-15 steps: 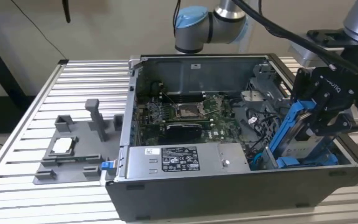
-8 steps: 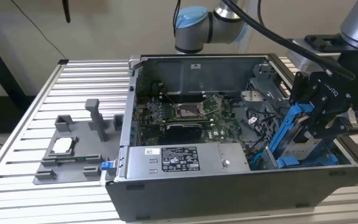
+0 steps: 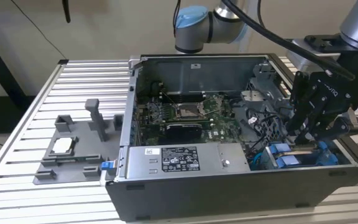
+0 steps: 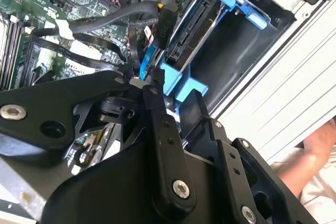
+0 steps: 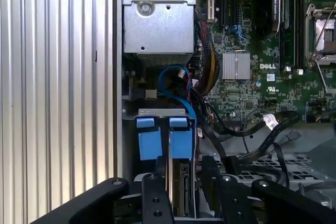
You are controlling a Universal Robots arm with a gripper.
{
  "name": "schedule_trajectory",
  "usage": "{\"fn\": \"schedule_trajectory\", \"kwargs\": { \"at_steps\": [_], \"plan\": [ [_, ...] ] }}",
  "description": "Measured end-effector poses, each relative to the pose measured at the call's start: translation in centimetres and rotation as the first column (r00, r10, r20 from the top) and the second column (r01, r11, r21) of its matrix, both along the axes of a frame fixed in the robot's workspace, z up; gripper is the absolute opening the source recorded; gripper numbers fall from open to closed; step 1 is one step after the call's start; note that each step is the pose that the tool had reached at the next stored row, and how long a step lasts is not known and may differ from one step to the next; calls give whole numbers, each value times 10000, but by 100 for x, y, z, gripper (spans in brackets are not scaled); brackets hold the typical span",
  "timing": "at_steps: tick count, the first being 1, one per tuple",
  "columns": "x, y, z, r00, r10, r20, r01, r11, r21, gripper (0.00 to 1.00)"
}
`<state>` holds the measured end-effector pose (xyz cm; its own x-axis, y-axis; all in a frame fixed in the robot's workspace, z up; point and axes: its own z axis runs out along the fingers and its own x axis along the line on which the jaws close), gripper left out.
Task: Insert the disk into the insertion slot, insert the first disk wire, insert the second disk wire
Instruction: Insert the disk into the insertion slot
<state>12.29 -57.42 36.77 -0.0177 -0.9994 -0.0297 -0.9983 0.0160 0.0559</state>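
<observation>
Grey plastic fixture tray (image 3: 67,161) lay on slatted metal counter (image 3: 17,154) at the exterior view's left, open black computer case (image 3: 229,196) mid-counter, silver-grey disk (image 5: 181,179) in blue carrier stood on edge in dark grey insertion slot (image 3: 285,161) at the exterior view's right, black gripper (image 3: 305,138) straddled its upper edge, could not tell if clamped.

Exterior view: high, mid-range, looking obliquely down into the open computer case (image 3: 229,186) on the table (image 3: 92,79).
First wrist view: close, straight down on the insertion slot (image 5: 163,113) and motherboard (image 5: 252,87).
Second wrist view: closer, tilted.
All three views share the slot.
</observation>
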Motion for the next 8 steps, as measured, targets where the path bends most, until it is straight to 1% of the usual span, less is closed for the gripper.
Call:
{"fn": "schedule_trajectory", "kwargs": {
  "at_steps": [2, 4, 8],
  "plan": [
    [0, 0, 15, 10000, -1, 0, 1, 10000, 0, 40],
    [0, 0, 66, 10000, -1, 0, 1, 10000, 2, 40],
    [0, 0, 247, 10000, -1, 1, 1, 10000, 1, 40]
  ]
}}
